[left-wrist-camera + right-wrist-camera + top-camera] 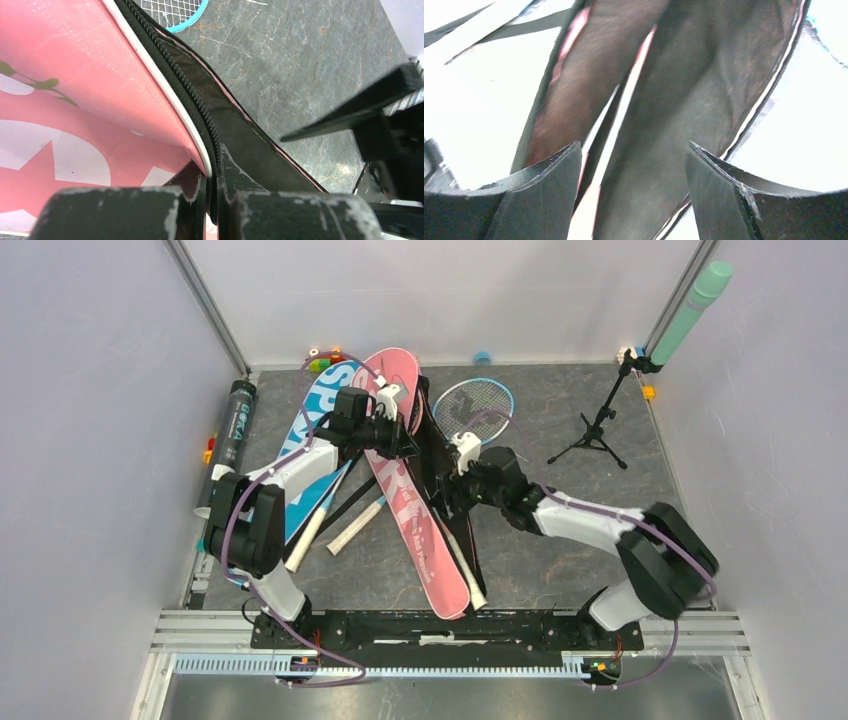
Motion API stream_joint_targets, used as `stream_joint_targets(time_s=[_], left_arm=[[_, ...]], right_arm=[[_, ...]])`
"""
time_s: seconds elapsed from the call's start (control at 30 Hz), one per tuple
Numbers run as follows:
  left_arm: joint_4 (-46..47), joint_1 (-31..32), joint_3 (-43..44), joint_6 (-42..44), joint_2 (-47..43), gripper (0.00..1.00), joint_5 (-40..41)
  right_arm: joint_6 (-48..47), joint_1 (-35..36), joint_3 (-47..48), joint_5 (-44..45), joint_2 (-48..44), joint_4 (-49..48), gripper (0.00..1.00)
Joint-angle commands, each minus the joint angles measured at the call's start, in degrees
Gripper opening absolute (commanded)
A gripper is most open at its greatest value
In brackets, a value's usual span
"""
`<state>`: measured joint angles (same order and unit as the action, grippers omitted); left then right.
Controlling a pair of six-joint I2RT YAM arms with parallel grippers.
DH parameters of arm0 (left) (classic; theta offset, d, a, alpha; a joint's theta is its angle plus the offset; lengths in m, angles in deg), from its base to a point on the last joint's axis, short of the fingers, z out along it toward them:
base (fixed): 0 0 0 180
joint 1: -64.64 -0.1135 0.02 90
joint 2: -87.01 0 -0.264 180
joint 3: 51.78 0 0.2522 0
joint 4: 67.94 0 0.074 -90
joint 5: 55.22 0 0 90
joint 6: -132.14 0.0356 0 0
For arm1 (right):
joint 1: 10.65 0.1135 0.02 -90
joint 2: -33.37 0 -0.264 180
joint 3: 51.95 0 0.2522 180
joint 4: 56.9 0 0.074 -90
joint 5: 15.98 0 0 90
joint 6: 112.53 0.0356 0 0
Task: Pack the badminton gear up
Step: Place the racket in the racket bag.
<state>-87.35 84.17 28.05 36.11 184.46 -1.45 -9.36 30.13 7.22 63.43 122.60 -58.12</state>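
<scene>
The pink racket bag [430,550] runs far-to-near, wide end pointing away.

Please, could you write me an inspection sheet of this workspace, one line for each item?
Surface: dark marbled table, no spill seen.
Job's things: pink bag in the centre, unzipped, dark lining showing; blue bag under the left arm; blue racket on the table outside the bags; dark tube at the left edge; white handles beside the pink bag.
Clutter: tripod stand at the far right; coloured blocks along the far edge.
Grippers: left gripper shut on the pink bag's zipper edge; right gripper open over the lining.
Cables: purple cables along both arms, no snag seen.
Surroundings: plain walls; metal rail at the near edge.
</scene>
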Motion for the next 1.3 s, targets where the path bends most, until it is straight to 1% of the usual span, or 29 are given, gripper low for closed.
stream_joint_targets(time_s=[0.0,0.17,0.37,0.47,0.53,0.67,0.8,0.9,0.93,1.0,1.03,1.07,1.1,1.17,1.27], left_arm=[[6.64,0.04,-0.91,-0.96,-3.46,0.02,-2.30],[8.82,0.01,-2.35,-1.17,-4.98,0.02,-4.54],[11.10,0.02,-3.84,-1.98,-5.80,0.02,-6.35],[10.93,0.07,-3.88,-1.89,-5.81,0.02,-5.77],[10.68,0.05,-4.08,-1.71,-5.87,0.02,-5.70],[10.75,0.01,-4.45,-1.97,-5.96,0.02,-5.87],[10.83,0.07,-4.54,-2.50,-5.97,0.02,-6.44],[11.18,0.02,-4.54,-2.89,-6.12,0.02,-6.82],[11.27,0.02,-4.61,-3.00,-6.17,0.02,-7.17],[11.93,0.05,-4.92,-3.66,-6.35,0.02,-7.95],[12.46,0.04,-5.17,-4.26,-6.31,0.02,-8.14],[12.97,0.01,-5.39,-4.95,-6.40,0.02,-8.43],[13.33,0.05,-5.69,-5.58,-6.56,0.02,-8.86],[14.31,0.12,-6.56,-6.79,-6.98,0.02,-9.39],[15.37,0.25,-8.23,-8.22,-7.87,0.02,-10.16]], right_arm=[[-1.54,0.36,-4.70,-5.92,-9.84,4.47,0.79],[1.25,0.36,-12.80,-12.20,-15.84,8.35,0.75],[5.40,0.68,-24.73,-20.10,-23.02,3.76,0.71],[6.33,0.97,-27.86,-23.33,-24.84,2.91,0.71],[7.66,1.10,-29.54,-23.51,-26.01,1.76,0.71],[10.27,1.23,-32.04,-23.97,-27.07,-3.24,0.72],[13.59,2.46,-33.60,-27.90,-25.23,-10.88,0.69],[14.88,3.76,-33.52,-28.81,-22.49,-13.30,0.62],[15.49,3.94,-33.38,-28.81,-21.69,-14.09,0.56],[17.39,4.05,-33.41,-28.38,-19.93,-17.53,0.40],[18.37,4.05,-33.02,-27.35,-19.20,-19.23,0.29],[19.01,4.05,-32.25,-26.18,-18.49,-20.26,0.20],[19.13,4.05,-31.17,-25.60,-17.37,-21.19,0.14],[19.02,4.05,-28.09,-24.67,-15.51,-21.59,0.07],[17.60,4.02,-21.82,-23.56,-12.37,-20.40,0.01]])
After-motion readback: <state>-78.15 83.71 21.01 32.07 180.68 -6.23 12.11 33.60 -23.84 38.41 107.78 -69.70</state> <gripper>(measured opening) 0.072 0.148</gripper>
